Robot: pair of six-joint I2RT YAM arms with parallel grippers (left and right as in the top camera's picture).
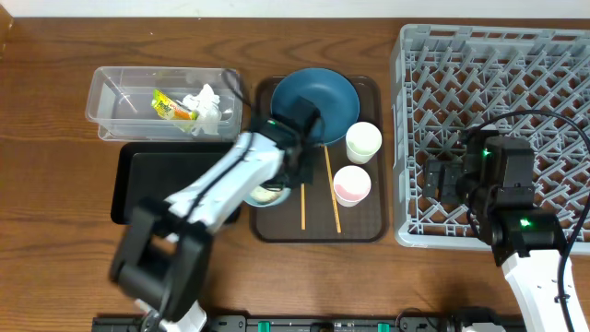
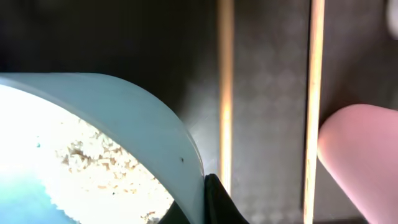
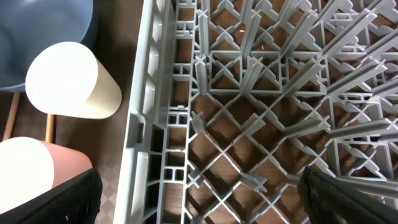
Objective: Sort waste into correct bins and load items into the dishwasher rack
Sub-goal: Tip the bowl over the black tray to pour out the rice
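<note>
The left pincer (image 1: 293, 175) is down at the light blue bowl (image 1: 267, 195), which sits at the left edge of the brown serving tray (image 1: 369, 226) with the arm covering most of it. In the left wrist view one dark finger (image 2: 219, 202) lies against the outside of the bowl's rim. The pincer is clamped on the rim. Loose rice grains (image 2: 99, 168) lie inside the bowl. Two chopsticks (image 1: 303, 205) (image 1: 332, 194) lie side by side on the tray just right of the bowl, with the pinkish cup (image 1: 351, 184) beside them and the white cup (image 1: 363, 141) above it. The dark blue plate (image 1: 318, 101) fills the tray's far end. The clear container (image 1: 111, 88) on the tabletop (image 1: 46, 184) holds the yellow-green wrapper (image 1: 171, 104) and the crumpled tissue (image 1: 208, 103), and the black tray (image 1: 157, 171) lies just in front of it. The right pincer (image 1: 442, 177) hangs over the left part of the grey rack (image 1: 553, 55), its fingers (image 3: 68, 199) spread wide apart and holding nothing.
</note>
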